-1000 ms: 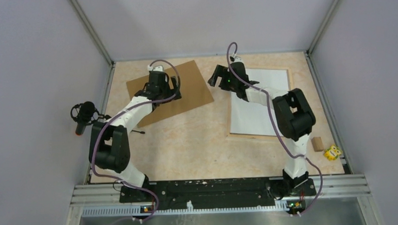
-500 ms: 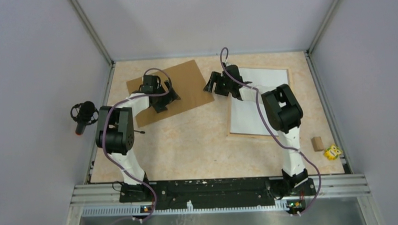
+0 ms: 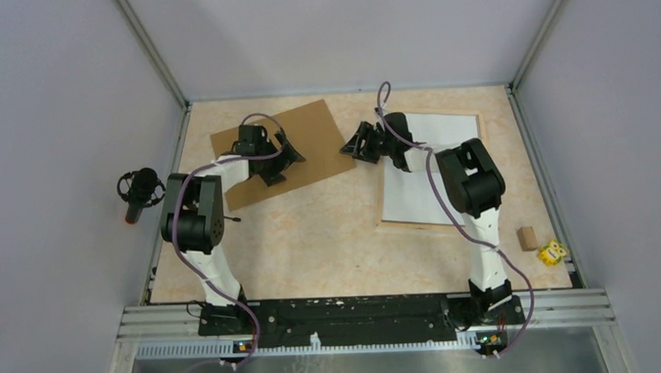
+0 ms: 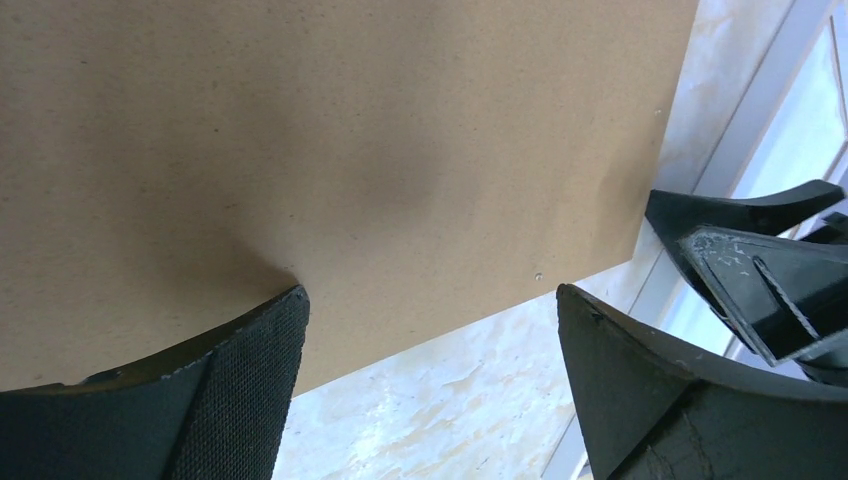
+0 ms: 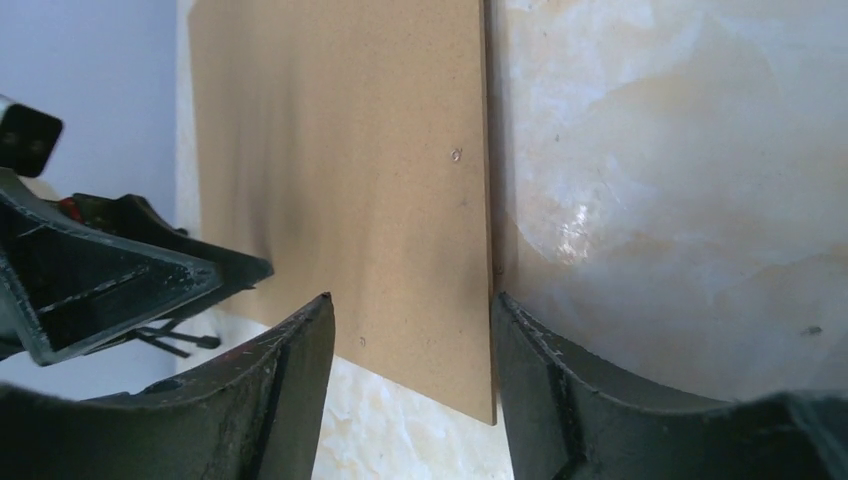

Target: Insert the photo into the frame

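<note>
The photo [image 3: 430,170] lies white back up inside the frame [image 3: 418,226], whose pale wooden strip shows along its near and left edges, at the right of the table. A plain brown backing board [image 3: 309,137] lies at the back left. My left gripper [image 3: 288,159] is open and low over the board's near part; in the left wrist view [image 4: 430,295] the board [image 4: 330,150] fills the top. My right gripper [image 3: 352,144] is open just left of the frame, at the board's right corner; in the right wrist view [image 5: 411,300] the board's corner [image 5: 400,200] lies between its fingers.
A black microphone-like object [image 3: 139,191] hangs at the left wall. A small wooden block [image 3: 526,238] and a yellow object [image 3: 551,252] lie at the near right. Metal posts and grey walls close in the table on three sides.
My right gripper has moved slightly left, nearer and down to the board's right corner. My left arm has folded back and its gripper has turned toward the right on the board.
</note>
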### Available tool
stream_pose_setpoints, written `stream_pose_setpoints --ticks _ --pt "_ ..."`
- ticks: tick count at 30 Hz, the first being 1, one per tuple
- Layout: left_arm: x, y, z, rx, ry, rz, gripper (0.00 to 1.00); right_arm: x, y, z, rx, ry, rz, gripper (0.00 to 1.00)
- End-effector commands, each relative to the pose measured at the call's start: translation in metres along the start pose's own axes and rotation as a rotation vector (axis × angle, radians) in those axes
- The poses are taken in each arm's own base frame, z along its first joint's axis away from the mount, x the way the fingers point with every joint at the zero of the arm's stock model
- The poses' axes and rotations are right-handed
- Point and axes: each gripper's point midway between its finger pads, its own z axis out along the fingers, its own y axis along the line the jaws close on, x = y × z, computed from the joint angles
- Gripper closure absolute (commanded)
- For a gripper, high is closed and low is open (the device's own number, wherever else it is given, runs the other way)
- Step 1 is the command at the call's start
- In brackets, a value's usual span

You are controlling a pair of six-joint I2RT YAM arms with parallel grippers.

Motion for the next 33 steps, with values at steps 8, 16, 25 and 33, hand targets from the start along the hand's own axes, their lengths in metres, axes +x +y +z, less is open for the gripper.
stream_pose_setpoints --ticks 8,16,25,33 --pt "0.08 0.011 0.014 -0.026 0.222 -0.023 0.02 -0.003 0.08 -0.078 -0.303 -0.003 0.093 0.46" --pt "0.105 -0.019 0.007 0.048 0.264 0.039 0.02 0.011 0.078 -0.114 -0.28 -0.048 0.107 0.47" --pt "0.059 -0.039 -0.018 0.004 0.08 0.204 0.02 0.012 0.023 -0.101 0.106 -0.062 -0.071 0.34" --pt "0.011 -0.002 -0.034 -0.176 -0.105 0.151 0.02 0.034 -0.01 -0.067 0.309 0.054 -0.178 0.24"
